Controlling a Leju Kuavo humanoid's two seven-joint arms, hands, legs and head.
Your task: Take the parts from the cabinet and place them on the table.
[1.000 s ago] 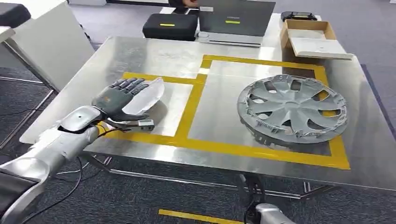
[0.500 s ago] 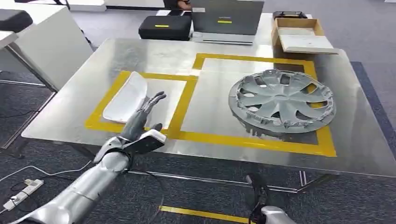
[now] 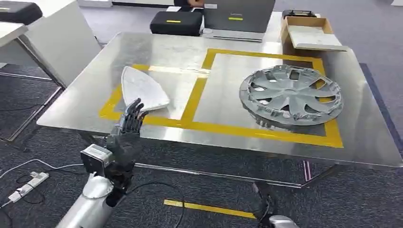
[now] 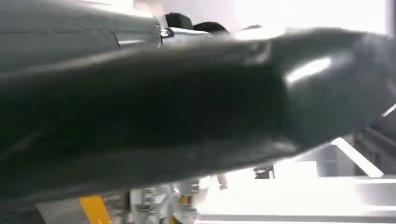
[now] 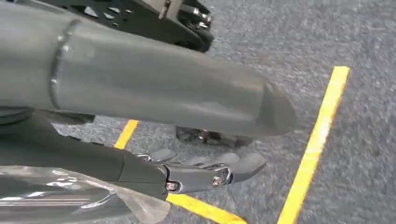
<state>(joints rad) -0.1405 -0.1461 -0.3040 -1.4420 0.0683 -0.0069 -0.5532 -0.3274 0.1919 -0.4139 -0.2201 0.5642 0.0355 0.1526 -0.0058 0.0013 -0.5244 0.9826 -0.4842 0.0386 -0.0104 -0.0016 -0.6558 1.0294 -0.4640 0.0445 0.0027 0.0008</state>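
The left hand (image 3: 126,135) has let go and drawn back below the table (image 3: 266,142) edge, fingers apart, holding nothing. The pale cover (image 3: 142,89) now lies inside the yellow frame, beside the hubcap (image 3: 291,95). Right hand (image 5: 205,172) hangs over the floor, fingers loose; can't tell whether it grips anything.

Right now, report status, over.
Left hand open, below table edge; right hand open. White part flat in one taped square, wheel cover in next. Nothing blocking.
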